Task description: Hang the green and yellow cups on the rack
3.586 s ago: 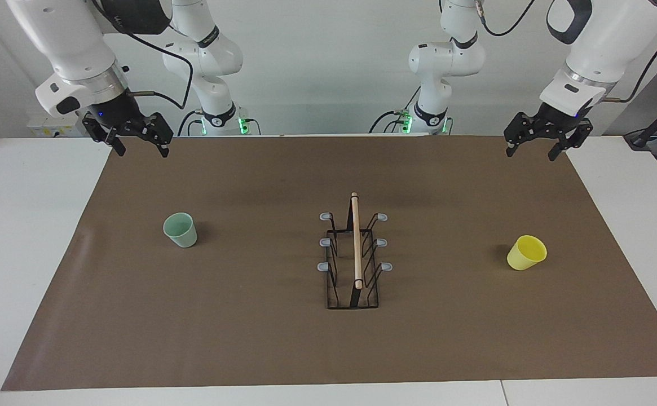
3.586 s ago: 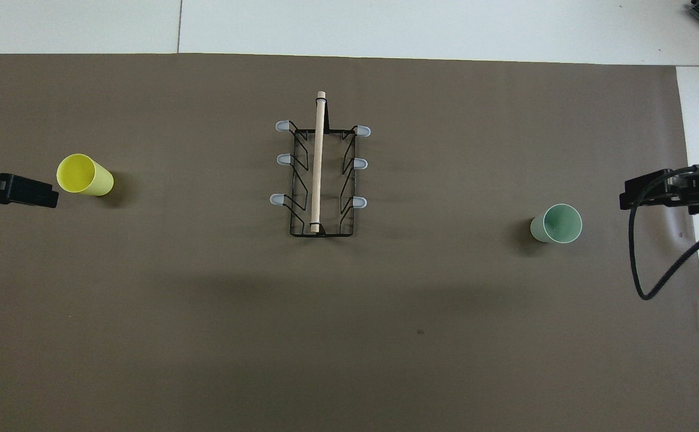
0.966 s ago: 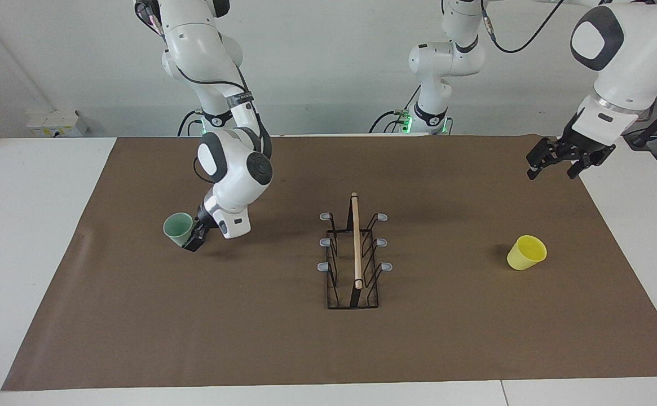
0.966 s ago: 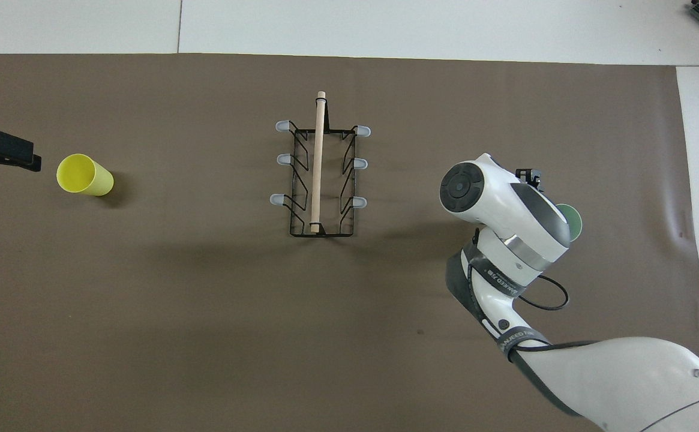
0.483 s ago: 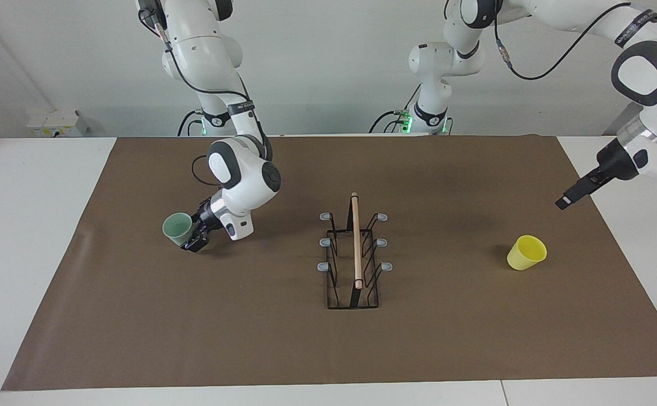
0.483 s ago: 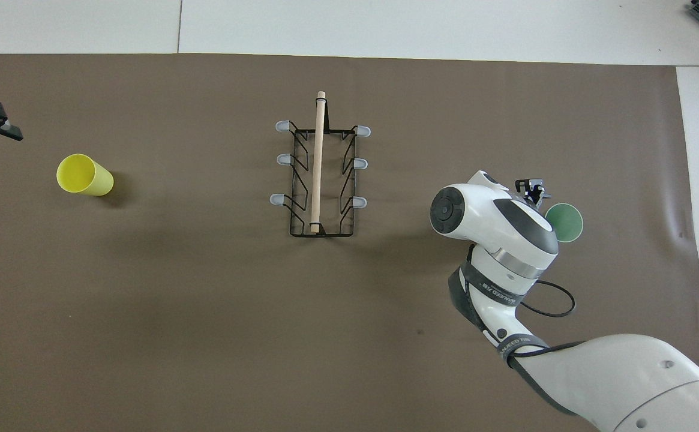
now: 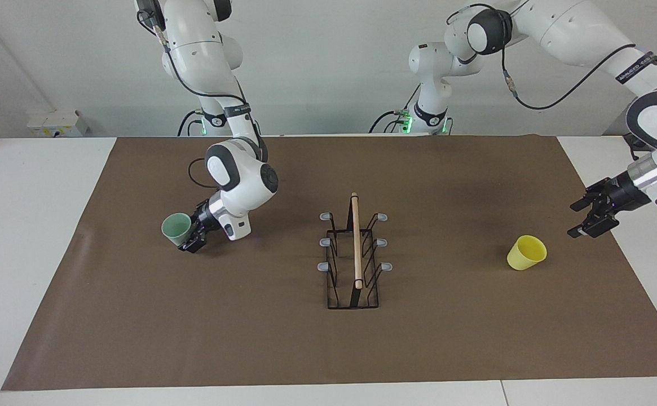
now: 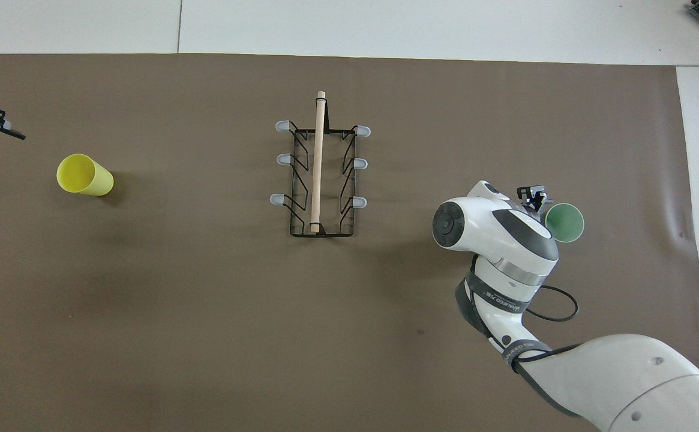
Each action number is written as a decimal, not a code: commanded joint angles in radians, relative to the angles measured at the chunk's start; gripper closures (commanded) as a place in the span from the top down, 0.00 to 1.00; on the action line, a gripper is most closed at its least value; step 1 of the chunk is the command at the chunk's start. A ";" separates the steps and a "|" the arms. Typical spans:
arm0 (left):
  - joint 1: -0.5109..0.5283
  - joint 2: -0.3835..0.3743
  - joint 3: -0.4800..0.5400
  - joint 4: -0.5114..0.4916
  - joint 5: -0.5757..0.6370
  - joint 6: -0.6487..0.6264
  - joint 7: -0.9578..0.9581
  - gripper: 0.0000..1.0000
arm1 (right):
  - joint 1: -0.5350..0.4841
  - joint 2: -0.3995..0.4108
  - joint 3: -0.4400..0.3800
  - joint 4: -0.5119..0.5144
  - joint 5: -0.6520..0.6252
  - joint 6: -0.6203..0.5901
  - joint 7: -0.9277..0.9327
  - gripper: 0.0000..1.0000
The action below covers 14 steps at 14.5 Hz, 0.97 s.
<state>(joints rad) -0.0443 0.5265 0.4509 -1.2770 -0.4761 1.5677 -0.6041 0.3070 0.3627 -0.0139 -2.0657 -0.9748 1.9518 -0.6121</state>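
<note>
Closest to the robots is the right gripper [image 7: 191, 239], down low at the green cup [image 7: 176, 228], on the side of it that faces the rack. Its fingers stand wide open around the cup's wall and I can't tell if they actually touch it, so nothing's gripped yet; my guess is it comes in sideways so the cup can later be tipped onto a prong. The cup sits upright on the brown mat [image 7: 249, 338] toward the right arm's end. The left gripper [image 7: 590, 217] hangs open and empty near the mat's edge, close to the yellow cup [image 7: 526, 252], probably lining up its own grab. The rack [image 7: 354, 256] stands mid-table, all six prongs bare, with lots of free mat on both sides to swing cups in.
</note>
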 commanded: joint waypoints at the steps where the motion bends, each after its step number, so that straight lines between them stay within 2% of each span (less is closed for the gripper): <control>1: 0.014 0.064 0.008 0.061 -0.059 0.038 -0.156 1.00 | -0.023 -0.008 0.005 -0.031 -0.054 0.025 0.025 0.99; 4: 0.044 0.067 0.009 -0.010 -0.159 0.075 -0.255 1.00 | -0.029 -0.008 0.005 -0.033 -0.065 0.032 0.026 0.86; 5: 0.044 0.067 0.009 -0.046 -0.180 0.099 -0.270 1.00 | -0.038 -0.008 0.005 -0.034 -0.079 0.035 0.028 0.77; 6: 0.047 0.066 0.009 -0.070 -0.200 0.138 -0.301 1.00 | -0.043 -0.008 0.005 -0.037 -0.087 0.044 0.031 0.57; 7: 0.050 0.067 0.009 -0.091 -0.220 0.164 -0.340 1.00 | -0.043 -0.007 0.005 -0.039 -0.087 0.053 0.034 0.03; 8: 0.052 0.073 0.011 -0.096 -0.228 0.202 -0.389 1.00 | -0.043 -0.007 0.006 -0.034 -0.085 0.044 0.055 0.00; 10: 0.095 0.113 0.009 -0.093 -0.272 0.210 -0.443 1.00 | -0.043 -0.010 0.006 -0.010 -0.065 0.045 0.145 0.00; 12: 0.112 0.162 0.012 -0.096 -0.331 0.236 -0.456 1.00 | -0.040 -0.008 0.008 0.050 0.028 0.039 0.138 0.00; 14: 0.100 0.161 0.009 -0.148 -0.361 0.271 -0.456 1.00 | -0.066 -0.022 0.008 0.075 0.131 0.053 0.074 0.00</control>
<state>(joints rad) 0.0726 0.6811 0.4558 -1.3830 -0.7978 1.8021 -1.0366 0.2763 0.3581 -0.0140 -2.0168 -0.9216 1.9841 -0.4850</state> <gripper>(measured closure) 0.000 0.304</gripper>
